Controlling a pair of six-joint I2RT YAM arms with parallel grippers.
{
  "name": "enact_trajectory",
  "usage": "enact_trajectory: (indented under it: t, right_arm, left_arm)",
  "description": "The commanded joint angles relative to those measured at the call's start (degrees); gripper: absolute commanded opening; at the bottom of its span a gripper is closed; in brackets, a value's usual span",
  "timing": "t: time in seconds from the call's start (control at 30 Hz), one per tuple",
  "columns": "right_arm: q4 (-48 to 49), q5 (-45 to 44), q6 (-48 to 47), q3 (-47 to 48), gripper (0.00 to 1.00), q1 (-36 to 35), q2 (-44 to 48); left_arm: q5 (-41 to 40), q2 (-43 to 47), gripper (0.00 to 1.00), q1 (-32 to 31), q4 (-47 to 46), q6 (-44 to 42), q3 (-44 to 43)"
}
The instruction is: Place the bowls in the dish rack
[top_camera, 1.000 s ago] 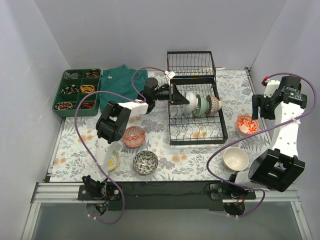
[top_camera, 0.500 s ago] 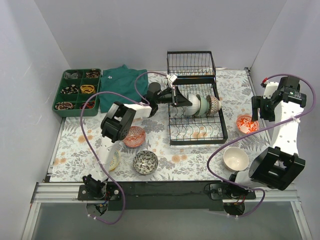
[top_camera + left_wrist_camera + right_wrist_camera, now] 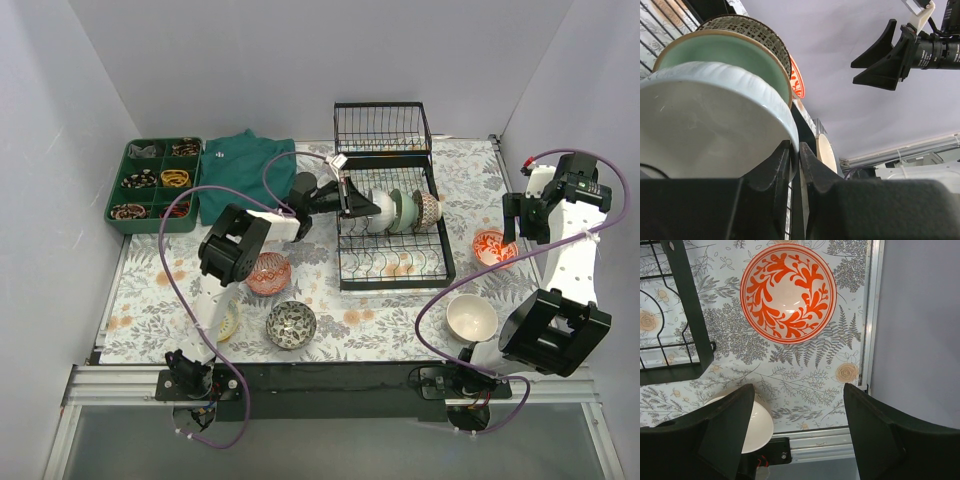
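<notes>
Risk here: the white bowl (image 3: 705, 125) stands on edge in the dish rack (image 3: 395, 265), just beside the green bowl (image 3: 725, 55). Released off a tine, it could tip or knock its neighbours. The left gripper (image 3: 796, 160) pinches its rim, arm stretched low towards the rack. The right gripper (image 3: 797, 420) hangs spread wide above the red-orange bowl (image 3: 788, 293) on the table – empty.

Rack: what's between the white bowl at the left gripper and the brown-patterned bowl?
A pale green bowl, standing on edge between the white bowl and the brown-patterned bowl. The left wrist view shows it best; the top view shows it too.
</notes>
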State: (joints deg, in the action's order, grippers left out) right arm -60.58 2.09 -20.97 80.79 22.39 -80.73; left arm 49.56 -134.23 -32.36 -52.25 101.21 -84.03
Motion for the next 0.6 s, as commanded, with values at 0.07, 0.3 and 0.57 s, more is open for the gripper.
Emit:
enact_trajectory:
  t: [0.07,0.3,0.57]
  right_arm:
    - [0.7,1.4,0.8,-0.3,0.80,0.1,1.5]
    - [1.2,2.0,0.7,-1.5,0.80,0.1,2.9]
    - [2.5,5.1,0.9,-2.6,0.82,0.1,4.6]
  left_arm:
    - [0.2,6.0,0.29,0.1,2.8,-2.2,2.8]
    - [-0.3,10.0,0.48,0.3,14.8,-13.5,1.1]
    - [-3.5,19.8,0.57,1.9,41.0,-36.1,-0.5]
